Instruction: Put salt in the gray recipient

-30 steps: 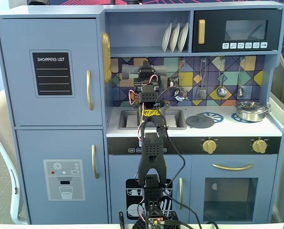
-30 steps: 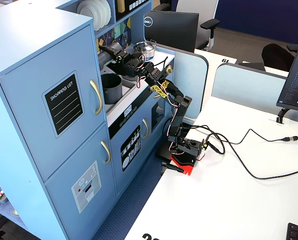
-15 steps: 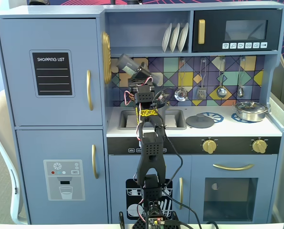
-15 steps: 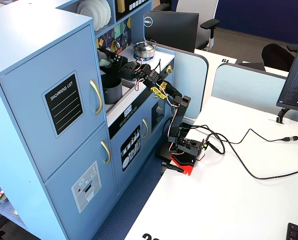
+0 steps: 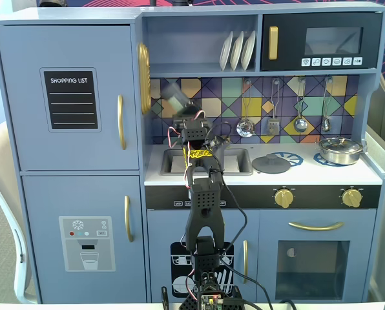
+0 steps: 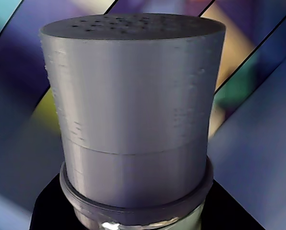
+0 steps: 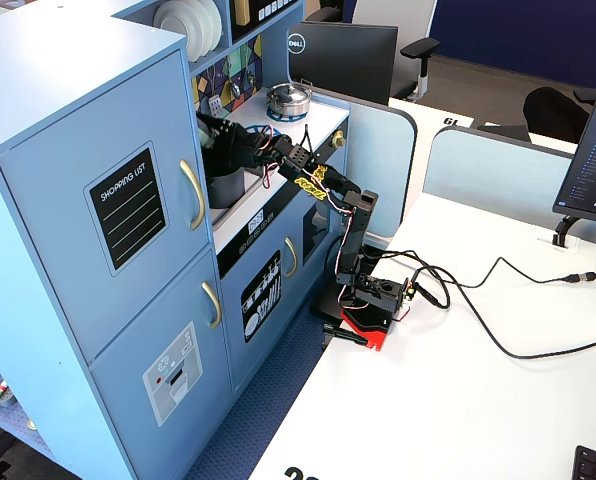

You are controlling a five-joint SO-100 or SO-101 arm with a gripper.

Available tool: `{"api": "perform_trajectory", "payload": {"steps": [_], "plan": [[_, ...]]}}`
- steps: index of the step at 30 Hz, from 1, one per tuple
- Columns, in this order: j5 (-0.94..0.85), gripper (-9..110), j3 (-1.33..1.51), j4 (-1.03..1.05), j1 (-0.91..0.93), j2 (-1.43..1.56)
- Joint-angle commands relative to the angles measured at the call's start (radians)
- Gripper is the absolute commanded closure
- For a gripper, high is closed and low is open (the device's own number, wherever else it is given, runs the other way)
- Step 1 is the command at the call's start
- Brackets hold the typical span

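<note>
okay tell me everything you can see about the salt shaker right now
The salt shaker is a slim gray cylinder of matte, faintly ridged plastic, with small holes in its flat top and a ring lower down. The hand holds it by its lower part, lifted and tilted up-left before the colorful backsplash in a fixed view.

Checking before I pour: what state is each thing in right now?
salt shaker: gripped, lifted, tilted to the left in a fixed view.
gripper: shut on the salt shaker.
gray pot: upright, lid off.
gray lid: lying flat on the counter.
steel pan: upright on the stove.
microwave door: shut.
oven door: shut.
</note>
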Motion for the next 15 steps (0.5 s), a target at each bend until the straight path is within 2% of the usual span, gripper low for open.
{"api": "perform_trajectory", "payload": {"steps": [1,7,15], "plan": [[0.028,101,0.071,-0.028,0.058,0.089],[0.032,101,0.106,-0.064,0.054,0.101],[0.011,101,-0.080,-0.110,-0.043,0.017]]}}
